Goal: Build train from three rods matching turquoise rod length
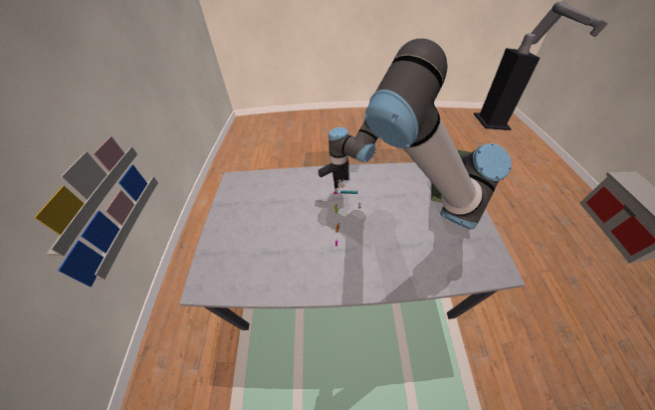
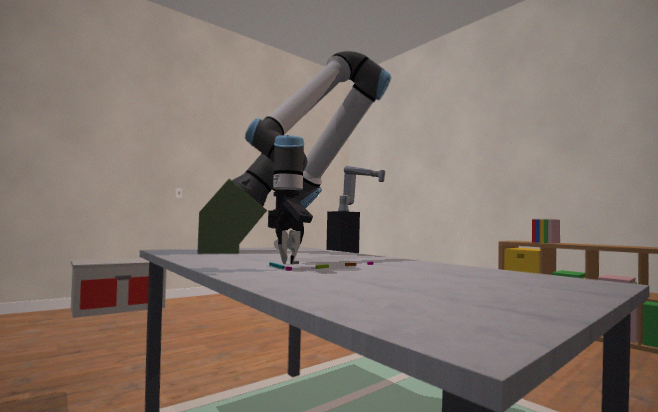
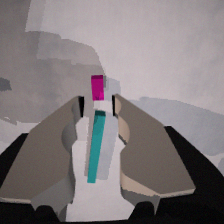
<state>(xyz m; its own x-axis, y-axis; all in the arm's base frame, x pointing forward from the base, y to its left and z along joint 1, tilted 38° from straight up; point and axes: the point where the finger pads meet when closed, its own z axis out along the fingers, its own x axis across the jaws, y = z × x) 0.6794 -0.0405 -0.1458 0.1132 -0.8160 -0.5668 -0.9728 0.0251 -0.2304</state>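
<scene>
The turquoise rod (image 1: 349,192) (image 2: 276,265) (image 3: 96,147) lies flat on the grey table (image 1: 259,259) (image 2: 450,320). A short magenta rod (image 3: 97,87) (image 2: 288,268) lies just off its end, roughly in line with it. My gripper (image 1: 336,188) (image 2: 289,259) (image 3: 98,97) hangs low over that end. Its fingers stand a narrow gap apart and hold nothing; in the wrist view the turquoise rod shows between them. A lime rod (image 1: 336,208) (image 2: 322,266), an orange rod (image 1: 336,228) (image 2: 350,264) and a second magenta rod (image 1: 336,243) (image 2: 370,263) lie spaced in a row further along. A small grey rod (image 1: 359,204) lies apart.
The arm's base (image 1: 463,209) stands on the table's right side. A black stand (image 1: 505,90) and a shelf (image 2: 590,260) stand away from the table.
</scene>
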